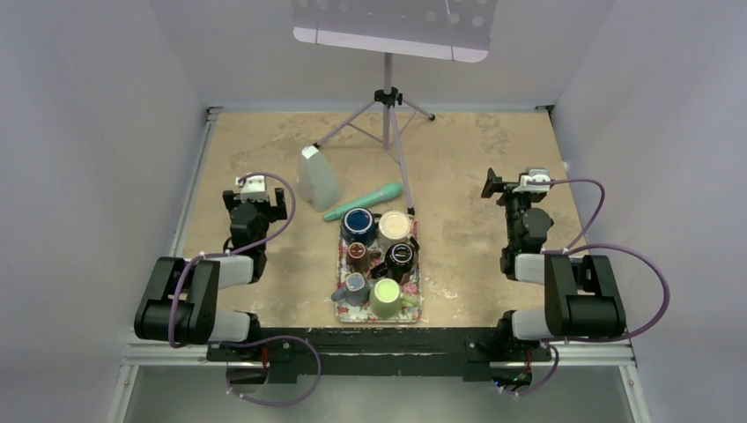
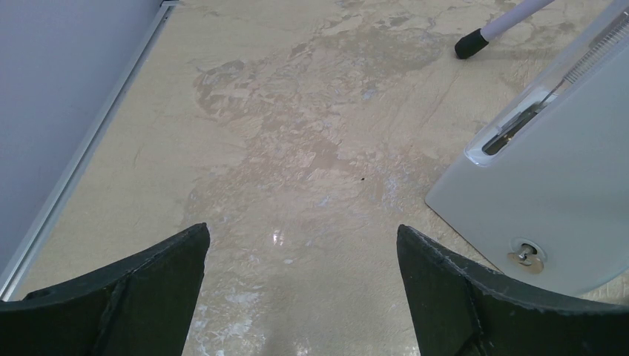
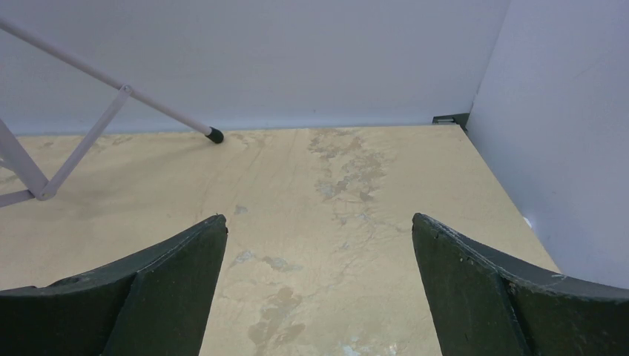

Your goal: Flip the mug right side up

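We see left fingers (image 2: 141,285) and right fingers (image 3: 159,282) spread wide, holding nothing, over bare counter (image 1: 476,176), well apart from the tray (image 1: 374,319), where the green mug (image 1: 386,297) sits, apparently bottom-up, near-right.

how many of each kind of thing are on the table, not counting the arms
mugs: 6 (dark blue, cream, small brown, black, grey-blue, green)
tray: 1
white plastic container: 1
teal tool: 1
tripod stand: 1
total: 10
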{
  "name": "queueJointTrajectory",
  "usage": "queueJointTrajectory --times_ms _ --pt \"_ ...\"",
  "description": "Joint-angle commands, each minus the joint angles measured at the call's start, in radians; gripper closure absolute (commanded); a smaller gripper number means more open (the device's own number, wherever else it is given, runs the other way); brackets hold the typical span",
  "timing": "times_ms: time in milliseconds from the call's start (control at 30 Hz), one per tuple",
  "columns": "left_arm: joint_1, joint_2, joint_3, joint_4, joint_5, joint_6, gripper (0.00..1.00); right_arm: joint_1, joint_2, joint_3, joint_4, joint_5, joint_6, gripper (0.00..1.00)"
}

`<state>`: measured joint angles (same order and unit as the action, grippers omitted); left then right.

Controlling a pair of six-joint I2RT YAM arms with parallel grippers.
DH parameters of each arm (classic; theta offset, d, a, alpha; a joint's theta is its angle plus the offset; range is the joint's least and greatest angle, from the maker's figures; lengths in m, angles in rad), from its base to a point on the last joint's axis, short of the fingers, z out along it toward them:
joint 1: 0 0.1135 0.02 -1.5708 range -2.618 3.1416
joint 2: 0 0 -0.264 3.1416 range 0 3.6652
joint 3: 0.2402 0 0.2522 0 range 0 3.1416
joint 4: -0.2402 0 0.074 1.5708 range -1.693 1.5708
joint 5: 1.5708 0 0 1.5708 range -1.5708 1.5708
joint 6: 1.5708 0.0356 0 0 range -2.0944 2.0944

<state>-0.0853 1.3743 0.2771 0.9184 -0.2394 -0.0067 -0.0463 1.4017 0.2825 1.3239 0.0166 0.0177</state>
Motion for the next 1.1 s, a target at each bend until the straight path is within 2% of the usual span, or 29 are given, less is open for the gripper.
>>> queueJointTrajectory --times_ms 0,233,333,433,567,667,867,933,1000,1067 --pt "0.001 -0.017 0.023 0.042 0.002 -0.006 0.0 0.003 -0.008 0.032 0.025 0.019 -0.013 0.01" --pt "0.001 -0.014 0.026 0.041 0.007 -0.006 0.0 0.003 -0.009 0.032 0.025 0.02 -0.012 0.01" --pt "0.002 -0.053 0.016 0.025 -0.048 -0.021 0.0 0.003 -0.009 0.032 0.024 0.02 -0.013 0.01" --pt "0.002 -0.127 0.113 -0.197 -0.096 -0.031 0.0 0.003 -0.008 0.032 0.023 0.02 -0.013 0.01" --pt "0.02 -0.121 0.396 -0.741 -0.049 0.026 0.0 0.003 -0.009 0.032 0.023 0.02 -0.012 0.01" --pt "0.078 -0.197 0.47 -0.93 0.09 0.016 0.0 0.003 -0.01 0.032 0.023 0.02 -0.013 0.01" --pt "0.111 -0.303 0.633 -1.404 0.291 0.097 0.0 0.002 -0.017 0.047 -0.023 0.019 -0.011 0.01" --pt "0.111 -0.339 0.711 -1.571 0.363 0.145 0.0 0.002 -0.017 0.038 0.013 0.015 -0.007 0.01" --pt "0.11 -0.382 0.782 -1.702 0.437 0.211 0.0 0.002 -0.081 0.076 -0.102 -0.01 -0.013 0.01" --pt "0.11 -0.402 0.862 -1.842 0.547 0.31 0.0 0.001 -0.185 0.188 -0.372 -0.014 -0.012 0.01"
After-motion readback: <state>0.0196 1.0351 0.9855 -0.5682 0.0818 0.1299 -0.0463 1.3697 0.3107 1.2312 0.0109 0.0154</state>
